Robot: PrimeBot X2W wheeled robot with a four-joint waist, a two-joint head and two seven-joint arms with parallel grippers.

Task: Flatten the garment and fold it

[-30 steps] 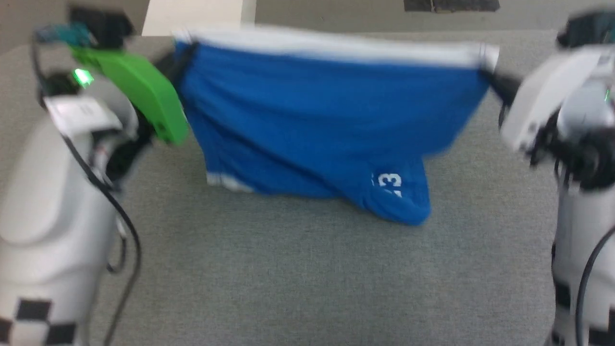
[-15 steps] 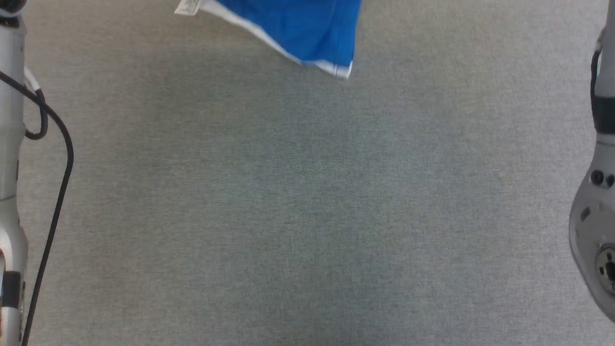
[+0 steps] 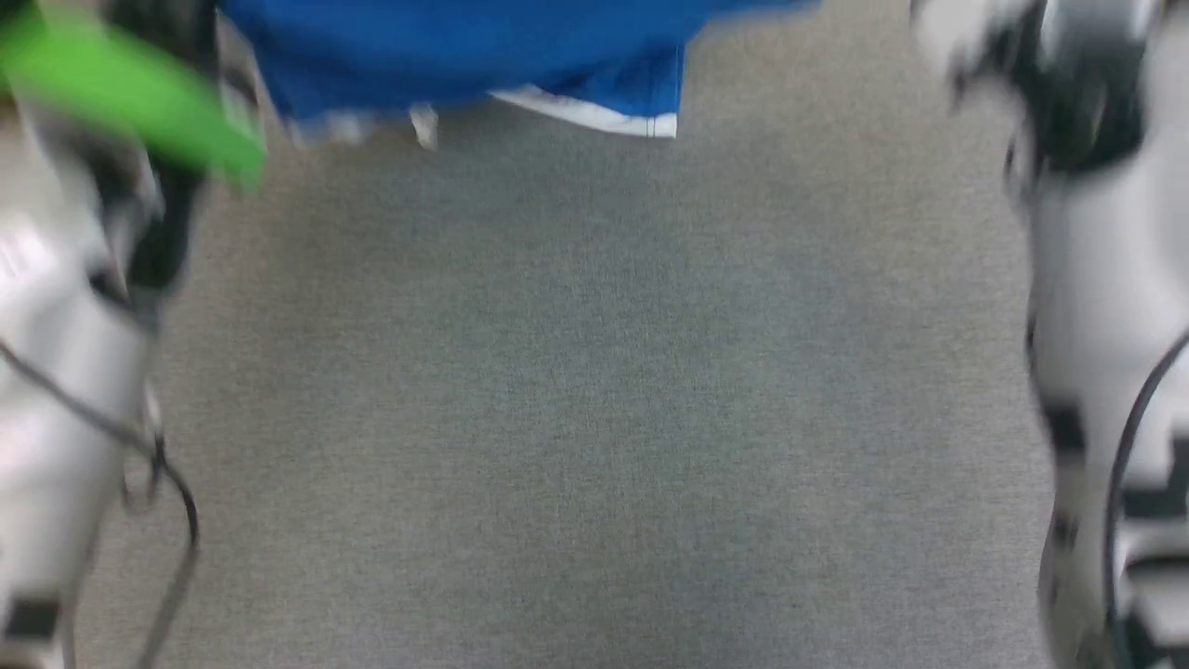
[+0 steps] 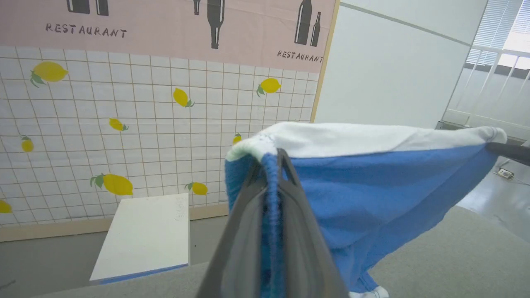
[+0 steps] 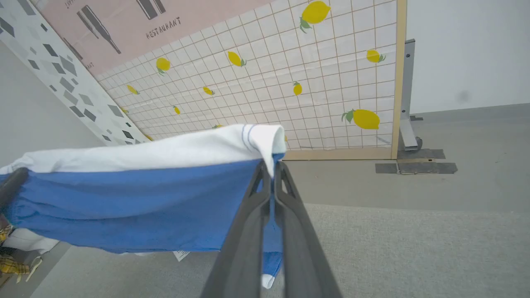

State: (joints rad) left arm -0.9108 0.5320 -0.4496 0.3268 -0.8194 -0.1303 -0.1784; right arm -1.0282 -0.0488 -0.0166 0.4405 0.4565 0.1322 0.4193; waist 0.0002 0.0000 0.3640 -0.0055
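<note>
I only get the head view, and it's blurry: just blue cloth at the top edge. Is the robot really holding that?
Observer: Yes. The left wrist view shows the left pincer shut on the shorts at the waist end of their white side stripe.
Visitor: And the other arm?
Observer: The right wrist view shows the right pincer shut on the stripe's hem end.
Visitor: Is the cloth lying flat?
Observer: No. The stripe is stretched in the air between the pincers, and the rest hangs toward the grey table; whether the cloth touches it, I cannot tell.
</note>
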